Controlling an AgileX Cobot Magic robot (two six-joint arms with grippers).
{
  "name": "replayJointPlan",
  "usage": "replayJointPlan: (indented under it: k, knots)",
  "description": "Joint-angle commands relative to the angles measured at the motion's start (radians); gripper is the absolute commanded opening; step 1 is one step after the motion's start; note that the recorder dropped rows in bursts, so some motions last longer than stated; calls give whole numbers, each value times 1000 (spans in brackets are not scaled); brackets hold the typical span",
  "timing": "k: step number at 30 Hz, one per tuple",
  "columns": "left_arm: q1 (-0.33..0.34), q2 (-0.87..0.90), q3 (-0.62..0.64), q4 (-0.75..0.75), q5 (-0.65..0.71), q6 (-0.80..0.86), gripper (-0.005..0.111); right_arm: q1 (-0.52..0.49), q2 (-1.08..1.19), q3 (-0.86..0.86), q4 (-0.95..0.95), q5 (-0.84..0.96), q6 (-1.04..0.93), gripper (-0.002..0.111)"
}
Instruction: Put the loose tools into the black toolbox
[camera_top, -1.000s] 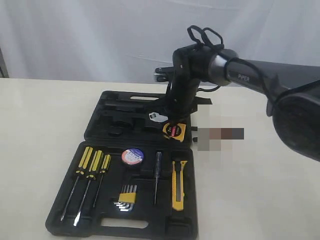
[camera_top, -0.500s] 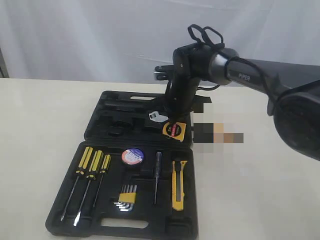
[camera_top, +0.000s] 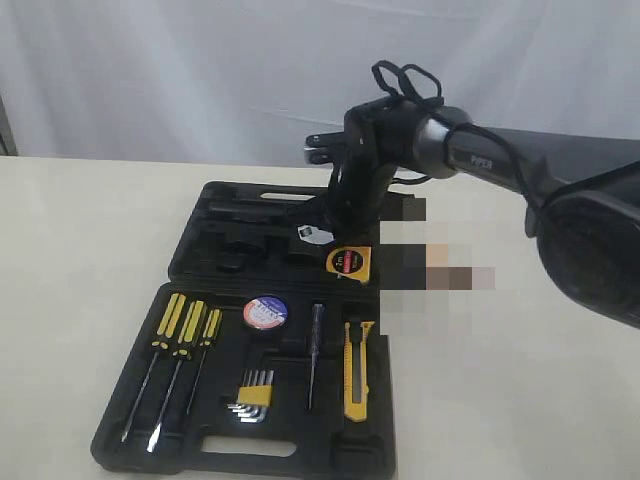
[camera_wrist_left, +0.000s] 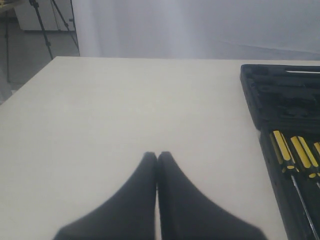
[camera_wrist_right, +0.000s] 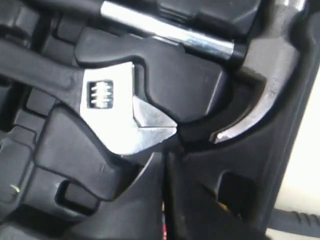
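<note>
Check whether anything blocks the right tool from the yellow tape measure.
Nothing visible does. The shut right tool hovers close beside the yellow tape measure in the far half of the black toolbox; the wrench head lies to one side, not between them.

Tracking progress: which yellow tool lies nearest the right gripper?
The round tape measure, in the toolbox's far half beside the gripper; the others lie in the near half.

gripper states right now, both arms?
Left gripper: closed, holding nothing.
Right gripper: closed, nothing seen in it, over the black toolbox.
</note>
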Motion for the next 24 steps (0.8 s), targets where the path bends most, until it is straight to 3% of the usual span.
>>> replayJointPlan:
  k: [1, 19, 24]
  knots:
    - [-5, -1, 3, -10, -10, -2, 0, -8, 47, 7, 3, 67, -9, -1]
    - [-5, -1, 3, -10, -10, -2, 0, -8, -11, 7, 72, 30, -117, -1]
    - [-5, -1, 3, -10, -10, -2, 0, -8, -63, 7, 66, 92, -146, -1]
